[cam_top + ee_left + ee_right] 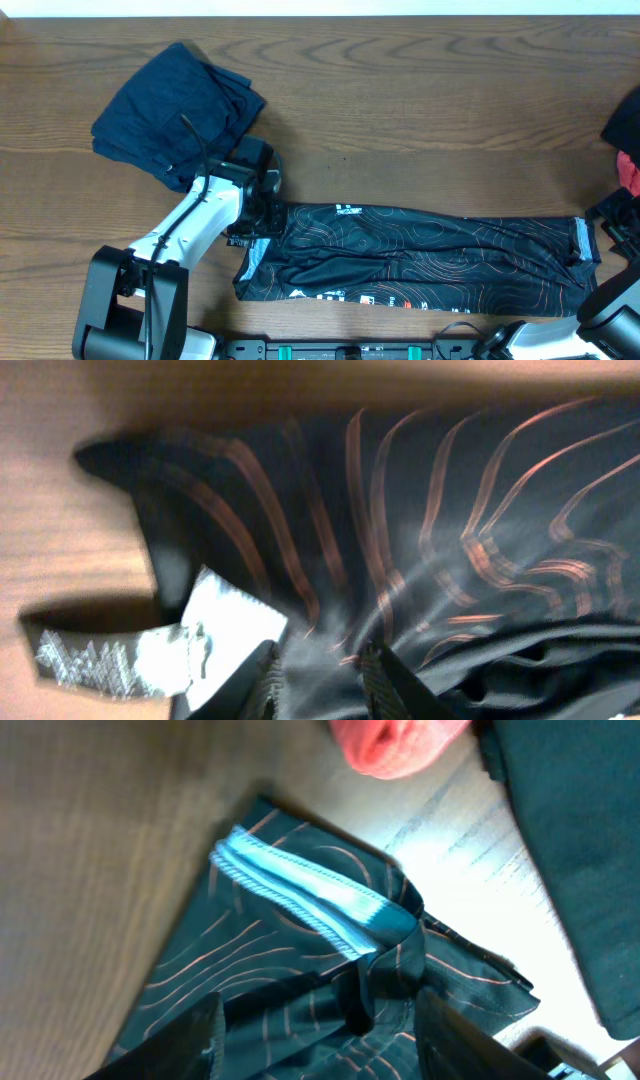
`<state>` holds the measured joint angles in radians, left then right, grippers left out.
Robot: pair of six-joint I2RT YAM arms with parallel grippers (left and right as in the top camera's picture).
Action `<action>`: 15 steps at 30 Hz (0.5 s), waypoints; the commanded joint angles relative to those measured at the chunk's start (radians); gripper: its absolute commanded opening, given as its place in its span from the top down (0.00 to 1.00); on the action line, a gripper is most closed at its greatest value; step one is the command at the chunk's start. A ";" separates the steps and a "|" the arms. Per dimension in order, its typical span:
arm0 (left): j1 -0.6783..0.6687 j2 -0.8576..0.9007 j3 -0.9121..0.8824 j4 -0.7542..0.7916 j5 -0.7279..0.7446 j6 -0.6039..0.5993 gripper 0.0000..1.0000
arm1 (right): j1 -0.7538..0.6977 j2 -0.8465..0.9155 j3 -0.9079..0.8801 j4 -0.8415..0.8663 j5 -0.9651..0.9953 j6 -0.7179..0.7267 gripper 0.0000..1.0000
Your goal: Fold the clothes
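Note:
The clothes, a black jersey (430, 250) with thin orange contour lines, lie as a long folded strip across the front of the table. My left gripper (262, 210) is at the strip's left end. In the left wrist view the left gripper (325, 680) has its fingers a little apart, with the jersey (450, 510) under and between them and a white patch (220, 620) beside them. My right gripper (598, 240) is at the right end. In the right wrist view the right gripper (320, 1035) stands wide over a raised fold of jersey (250, 970), below the light-blue collar (300, 895).
A folded dark blue garment (175, 110) lies at the back left, close behind the left arm. Black and red clothing (628, 150) sits at the right edge, and in the right wrist view a red piece (395, 745) and a dark garment (580, 850) lie close by. The wooden table (420, 100) stretches behind the strip.

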<state>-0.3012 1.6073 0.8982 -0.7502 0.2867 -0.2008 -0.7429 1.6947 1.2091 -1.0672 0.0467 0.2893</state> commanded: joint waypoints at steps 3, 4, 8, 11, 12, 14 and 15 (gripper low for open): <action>0.003 0.001 -0.011 0.020 0.041 0.013 0.68 | -0.005 -0.007 -0.112 0.028 0.001 0.024 0.45; 0.003 0.002 -0.011 0.020 0.044 0.013 0.68 | -0.005 -0.007 -0.129 0.029 0.002 0.024 0.44; 0.003 0.003 -0.011 0.027 0.047 0.013 0.69 | -0.003 -0.007 -0.172 0.056 0.005 0.033 0.43; 0.003 0.003 -0.011 0.033 0.047 0.013 0.69 | -0.005 -0.007 -0.187 0.067 0.019 0.037 0.47; 0.002 0.004 -0.011 0.034 0.047 0.013 0.69 | -0.005 -0.007 -0.187 0.066 0.028 0.043 0.48; 0.002 0.007 -0.011 0.038 0.047 0.013 0.69 | -0.005 -0.007 -0.187 0.066 0.037 0.047 0.53; 0.002 0.010 -0.011 0.039 0.047 0.013 0.69 | -0.005 -0.007 -0.188 0.066 0.039 0.047 0.56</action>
<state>-0.3012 1.6073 0.8963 -0.7124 0.3199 -0.2012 -0.7441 1.6947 1.0298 -1.0035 0.0608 0.3138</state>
